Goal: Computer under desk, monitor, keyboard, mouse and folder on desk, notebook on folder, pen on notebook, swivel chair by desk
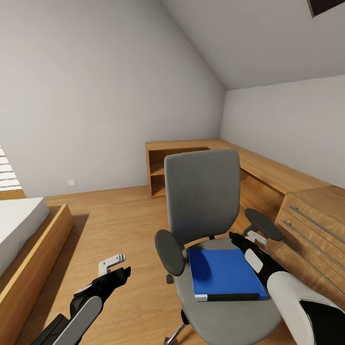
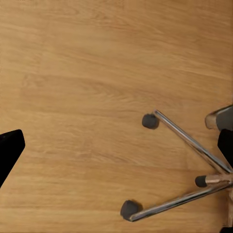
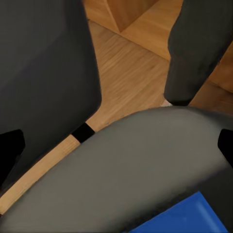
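**Blue folder on the chair seat, both tools nearby**

Squarely on the seat of the swivel chair (image 1: 211, 215) lies the folder (image 1: 225, 274), bright blue, flat, its white page edges and dark spine facing the near side. A corner of it also appears in the right wrist view (image 3: 187, 217), resting on the grey seat cushion. The chair stands on the light wood floor (image 1: 110, 225), its grey backrest upright at the far side of the seat, with a black armrest on each side. In the left wrist view chrome legs of the chair base (image 2: 189, 170) spread over the planks, ending in dark casters.

The right tool (image 1: 239, 238) hovers just beside the folder's far right corner, near the right armrest; its fingers appear spread, touching nothing. The left tool (image 1: 114, 264) hangs over bare floor to the left of the chair, its fingers apart and holding nothing.

Oak drawers with long bar handles (image 1: 311, 230) stand to the right, a low oak shelf unit (image 1: 165, 167) beyond the chair, and a bed (image 1: 19, 225) at the left.
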`<state>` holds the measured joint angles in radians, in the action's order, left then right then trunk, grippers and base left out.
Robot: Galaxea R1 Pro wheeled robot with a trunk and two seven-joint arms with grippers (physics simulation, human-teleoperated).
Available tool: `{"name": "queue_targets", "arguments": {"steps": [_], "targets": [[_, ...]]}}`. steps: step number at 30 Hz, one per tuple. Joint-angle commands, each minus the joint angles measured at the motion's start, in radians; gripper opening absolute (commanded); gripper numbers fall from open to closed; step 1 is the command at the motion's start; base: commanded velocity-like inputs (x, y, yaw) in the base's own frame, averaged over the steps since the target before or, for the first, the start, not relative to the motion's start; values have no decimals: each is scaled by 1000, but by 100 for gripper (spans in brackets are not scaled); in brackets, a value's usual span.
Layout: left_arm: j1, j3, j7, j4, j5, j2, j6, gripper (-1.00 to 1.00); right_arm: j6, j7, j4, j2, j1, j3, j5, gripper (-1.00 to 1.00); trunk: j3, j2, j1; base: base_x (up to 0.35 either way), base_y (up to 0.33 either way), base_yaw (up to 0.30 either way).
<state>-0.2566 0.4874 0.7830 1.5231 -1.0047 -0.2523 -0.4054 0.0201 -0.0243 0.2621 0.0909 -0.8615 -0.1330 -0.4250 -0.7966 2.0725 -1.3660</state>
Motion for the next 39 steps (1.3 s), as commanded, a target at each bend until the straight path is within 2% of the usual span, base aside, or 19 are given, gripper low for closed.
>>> {"name": "queue_targets", "arguments": {"steps": [1, 13, 25, 31, 39], "targets": [[-1, 2, 8, 0, -5, -1, -1, 100, 2, -2, 0, 0, -1, 3, -11, 100, -1, 0, 0, 144, 0, 0], [-1, 2, 8, -13, -2, -1, -1, 100, -5, -12, -1, 0, -1, 5, -9, 100, -1, 0, 0, 119, 0, 0], [-1, 1, 9, -7, -2, 3, 0, 100, -12, -25, -3, 1, -1, 7, -9, 100, -1, 0, 0, 12, 0, 0], [-1, 2, 11, -6, -1, 4, 0, 100, -43, -59, -3, 1, -1, 7, -9, 100, -20, 42, -23, 0, 0, 0], [-1, 1, 12, -6, 0, 4, 0, 100, -49, -64, -3, 1, -1, 7, -9, 100, -45, 98, -54, 0, 0, 0]]}}
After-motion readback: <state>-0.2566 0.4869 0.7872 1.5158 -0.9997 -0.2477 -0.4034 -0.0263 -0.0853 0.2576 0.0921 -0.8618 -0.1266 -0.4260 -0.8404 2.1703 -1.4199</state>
